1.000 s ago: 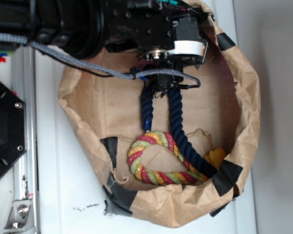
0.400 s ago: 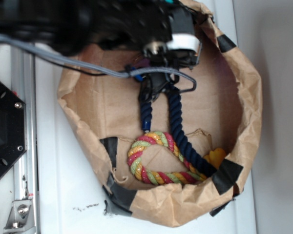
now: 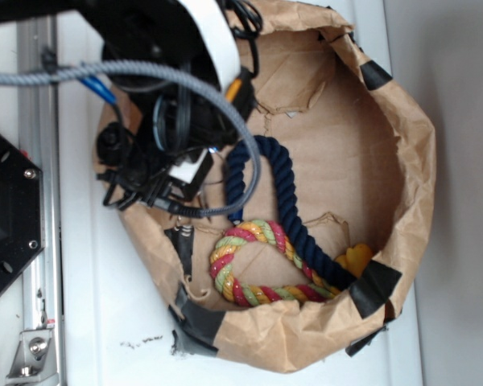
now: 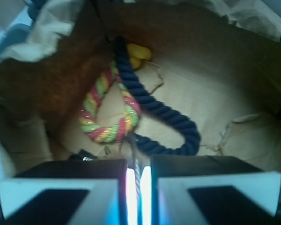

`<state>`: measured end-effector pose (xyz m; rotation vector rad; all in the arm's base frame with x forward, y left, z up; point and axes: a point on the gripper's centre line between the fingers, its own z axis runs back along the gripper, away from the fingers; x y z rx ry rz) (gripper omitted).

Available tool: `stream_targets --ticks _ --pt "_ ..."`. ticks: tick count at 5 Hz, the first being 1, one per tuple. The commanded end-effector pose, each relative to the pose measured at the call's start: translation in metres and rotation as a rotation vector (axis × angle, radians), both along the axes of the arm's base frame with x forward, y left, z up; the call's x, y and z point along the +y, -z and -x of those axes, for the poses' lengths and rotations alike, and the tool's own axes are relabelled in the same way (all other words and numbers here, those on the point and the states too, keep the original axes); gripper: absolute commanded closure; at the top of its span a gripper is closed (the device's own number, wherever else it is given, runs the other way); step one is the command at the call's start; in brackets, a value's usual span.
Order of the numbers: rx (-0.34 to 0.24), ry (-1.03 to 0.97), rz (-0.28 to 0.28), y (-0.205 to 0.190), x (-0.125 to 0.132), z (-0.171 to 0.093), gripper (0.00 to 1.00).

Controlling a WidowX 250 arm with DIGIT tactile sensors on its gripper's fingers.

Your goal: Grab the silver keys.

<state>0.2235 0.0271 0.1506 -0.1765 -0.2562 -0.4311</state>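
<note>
My claw (image 4: 136,187) is closed down to a slit, and a thin grey sliver stands in that slit. I take it for one blade of the keys (image 4: 135,157), though the wrist view is too blurred to be sure. If so, the bunch hangs at my fingertips, up near the bag's rim and short of the rope ring (image 4: 107,117).

The hold looks thin. Pinched on one blade, the bunch could swivel or slide out on a quick lift. The ring lies lower down ahead and the blue rope (image 4: 164,112) runs just past it, so a dangling key might hook either one and drag it up.

In the exterior view my wrist sits over the bag's left wall (image 3: 133,233), and my grey cable (image 3: 253,165) loops inside. A sideways pull there could crumple the paper or tip the bag on the counter (image 3: 105,322). The bag floor to the right lies open, and so does the way straight up.
</note>
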Motion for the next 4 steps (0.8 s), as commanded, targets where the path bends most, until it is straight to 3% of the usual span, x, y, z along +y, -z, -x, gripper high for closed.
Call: stream_targets --ticks 1,2,3,4 --pt "0.082 -0.131 -0.077 -0.0071 -0.0003 -0.0280 1.00" --pt "0.081 -0.139 -0.052 -0.0094 -0.0005 -0.0300 1.00" --pt "0.043 -0.138 -0.039 -0.0093 -0.0003 -0.0251 1.00" --pt "0.050 -0.140 -0.058 -0.0078 0.0004 -0.0258 1.00"
